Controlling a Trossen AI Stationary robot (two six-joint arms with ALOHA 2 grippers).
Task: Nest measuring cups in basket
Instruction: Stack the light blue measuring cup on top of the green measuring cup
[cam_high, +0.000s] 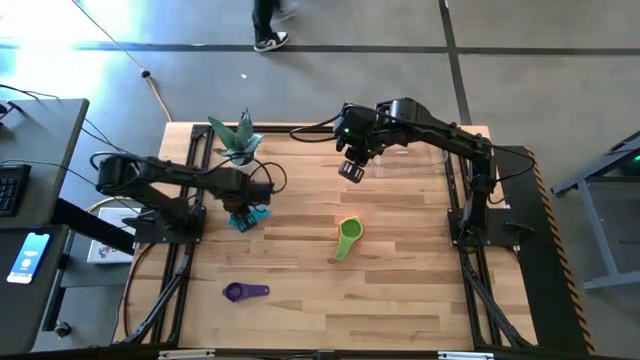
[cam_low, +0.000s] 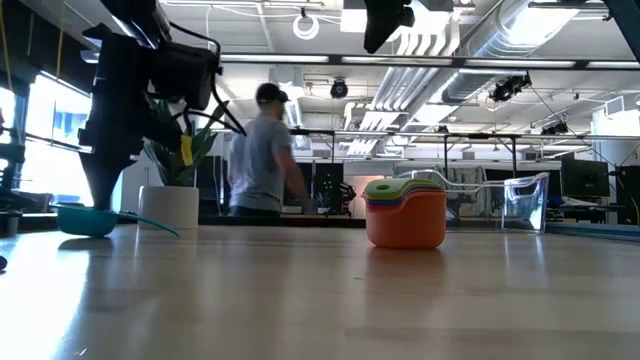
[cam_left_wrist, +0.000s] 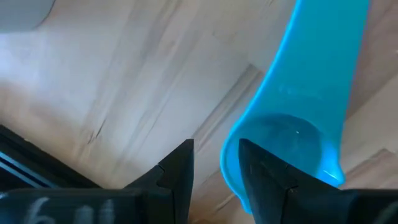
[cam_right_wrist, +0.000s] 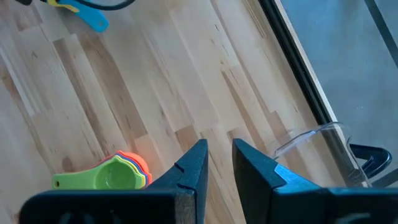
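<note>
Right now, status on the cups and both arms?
Left gripper open, fingers astride teal cup rim. Right gripper empty, raised near basket. Nested stack mid-table; purple cup loose.
</note>
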